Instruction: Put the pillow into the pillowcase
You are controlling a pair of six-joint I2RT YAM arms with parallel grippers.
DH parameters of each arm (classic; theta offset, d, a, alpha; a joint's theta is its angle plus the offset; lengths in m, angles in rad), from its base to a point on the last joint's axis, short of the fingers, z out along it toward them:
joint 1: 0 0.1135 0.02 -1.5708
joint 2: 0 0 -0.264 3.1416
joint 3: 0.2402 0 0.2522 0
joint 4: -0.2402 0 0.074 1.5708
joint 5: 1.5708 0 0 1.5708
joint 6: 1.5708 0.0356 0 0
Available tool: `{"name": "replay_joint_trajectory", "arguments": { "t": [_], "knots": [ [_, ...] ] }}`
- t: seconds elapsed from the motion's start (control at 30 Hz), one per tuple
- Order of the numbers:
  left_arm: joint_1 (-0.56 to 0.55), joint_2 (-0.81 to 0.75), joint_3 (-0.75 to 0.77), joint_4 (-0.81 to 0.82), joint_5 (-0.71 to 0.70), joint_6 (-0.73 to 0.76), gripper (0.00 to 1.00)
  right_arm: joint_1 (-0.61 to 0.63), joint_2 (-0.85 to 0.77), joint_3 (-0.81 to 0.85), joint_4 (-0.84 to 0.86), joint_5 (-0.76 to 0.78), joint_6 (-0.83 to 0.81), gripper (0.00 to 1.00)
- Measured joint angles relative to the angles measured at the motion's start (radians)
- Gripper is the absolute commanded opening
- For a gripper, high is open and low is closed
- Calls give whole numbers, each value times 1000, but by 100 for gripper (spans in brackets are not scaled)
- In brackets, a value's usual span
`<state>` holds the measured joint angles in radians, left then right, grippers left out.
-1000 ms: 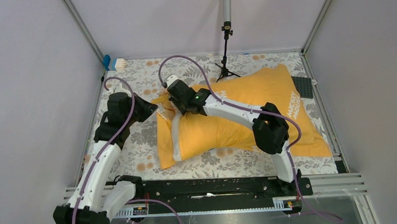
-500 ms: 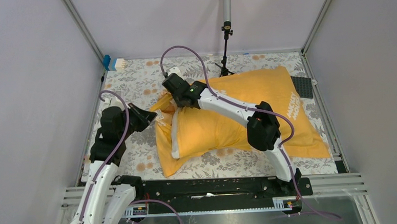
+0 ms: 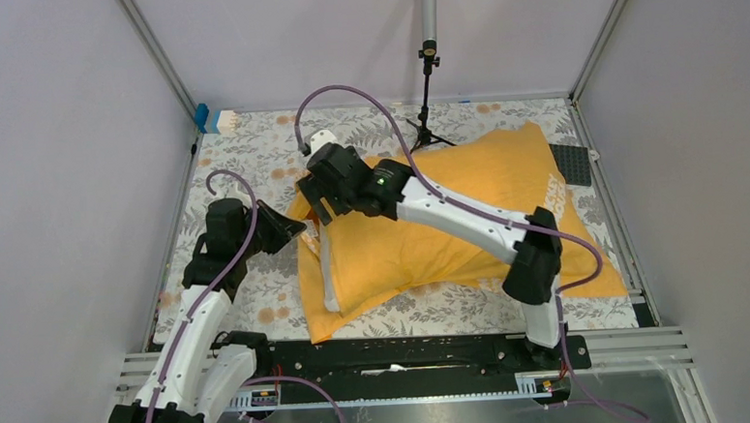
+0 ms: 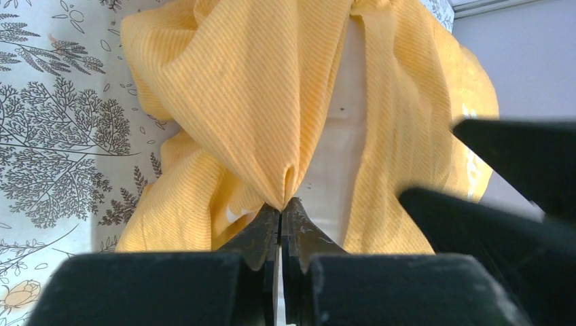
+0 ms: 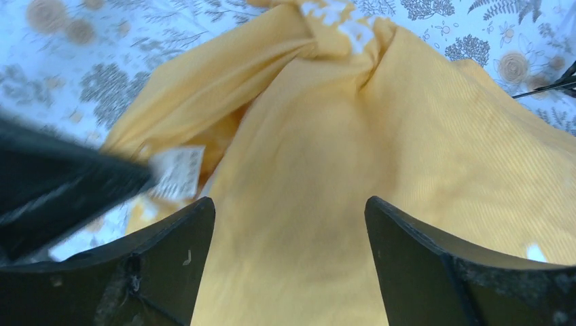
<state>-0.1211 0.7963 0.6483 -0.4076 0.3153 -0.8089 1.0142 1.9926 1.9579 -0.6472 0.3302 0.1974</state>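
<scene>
Left hand (image 4: 280,210), fingers pressed together, pinches a gathered fold of the orange-yellow pillowcase (image 4: 258,88) at its open end, toward the left side of the flower-printed counter (image 3: 261,145). Just beside it, the right hand (image 5: 289,207) hangs over the same end of the case, fingers spread wide with nothing between them. The white pillow (image 3: 328,272) lies almost wholly inside the case, with only a narrow strip showing at the mouth. The stuffed case stretches across the middle of the counter toward the far right corner, with white lettering near its right end. A small black tripod (image 3: 427,112) stands just behind it.
</scene>
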Motion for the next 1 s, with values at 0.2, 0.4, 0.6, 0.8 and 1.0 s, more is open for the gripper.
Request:
{"name": "replay_joint_trajectory", "arguments": {
  "t": [0.2,0.4,0.6,0.8,1.0],
  "knots": [
    [0,31,11,11,17,3,0,125,-184,-105,-26,74,-13,100],
    [0,43,13,16,26,8,0,277,-260,-288,-43,174,13,99],
    [0,45,13,10,27,21,0,398,-159,-359,-78,329,59,100],
    [1,58,13,3,27,32,0,441,-78,-274,-128,472,108,100],
    [1,63,13,-2,26,42,0,452,-69,-240,-110,510,114,99]
  ]
}}
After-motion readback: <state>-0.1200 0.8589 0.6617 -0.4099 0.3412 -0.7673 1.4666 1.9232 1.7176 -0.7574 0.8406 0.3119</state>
